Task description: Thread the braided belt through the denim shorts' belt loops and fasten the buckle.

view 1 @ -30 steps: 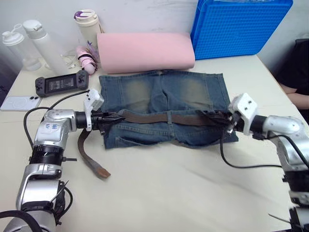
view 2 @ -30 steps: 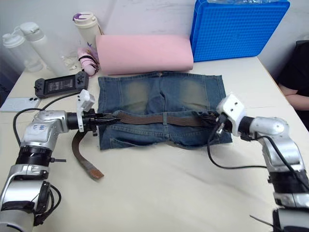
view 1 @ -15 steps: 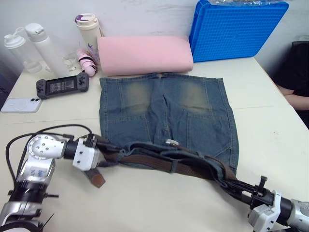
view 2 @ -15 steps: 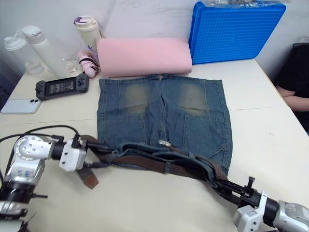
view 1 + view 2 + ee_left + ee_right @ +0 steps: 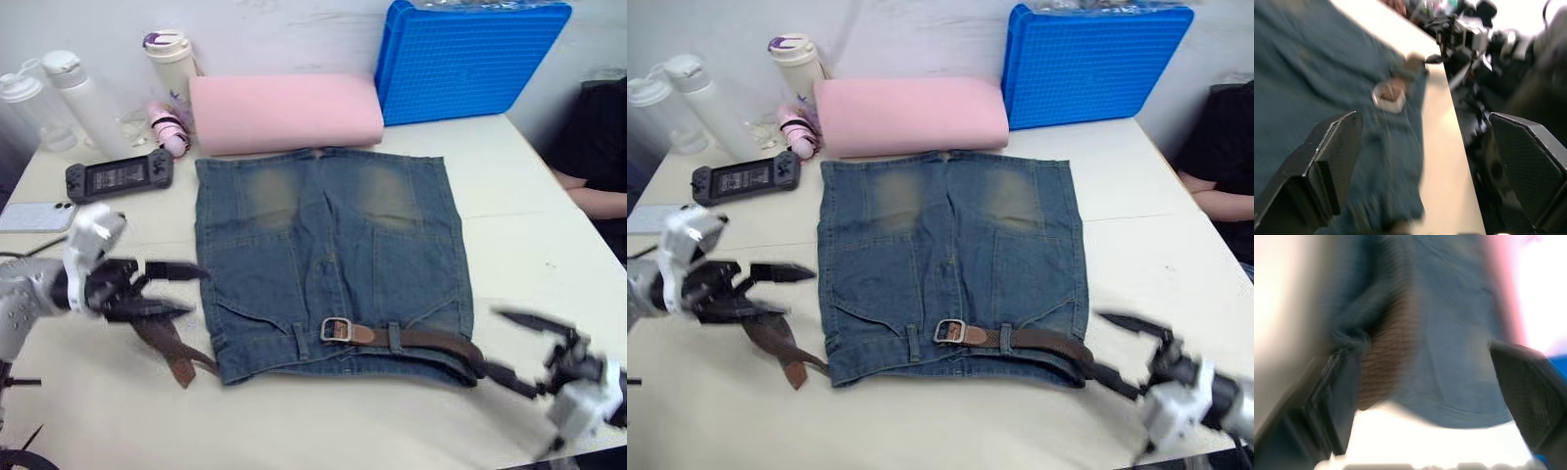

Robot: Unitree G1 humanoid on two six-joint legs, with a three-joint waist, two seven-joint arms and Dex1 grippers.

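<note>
The denim shorts [image 5: 328,245] lie flat in the middle of the table, waistband toward the near edge. The braided belt [image 5: 431,340] runs along the waistband under belt loops [image 5: 394,337], and its silver buckle [image 5: 336,329] rests on the denim near the middle. Off the shorts' left side, the belt's brown tail [image 5: 167,348] trails onto the table. My left gripper [image 5: 196,291] hovers open just left of the shorts, above that tail, holding nothing. My right gripper [image 5: 492,341] stands open at the waistband's right end, close to the strap, its jaws empty. The left wrist view shows the buckle [image 5: 1390,95].
A pink foam roll [image 5: 284,110] and a blue crate [image 5: 465,54] stand behind the shorts. At the back left are bottles [image 5: 88,98], a tumbler [image 5: 168,59], a game controller [image 5: 118,176] and a phone [image 5: 29,215]. A person's arm [image 5: 593,201] rests at the right edge.
Both grippers, shut on the waistband ends a second ago, drew the waistband toward the near edge, then opened and let go. The shorts now lie flat with the buckle showing.
</note>
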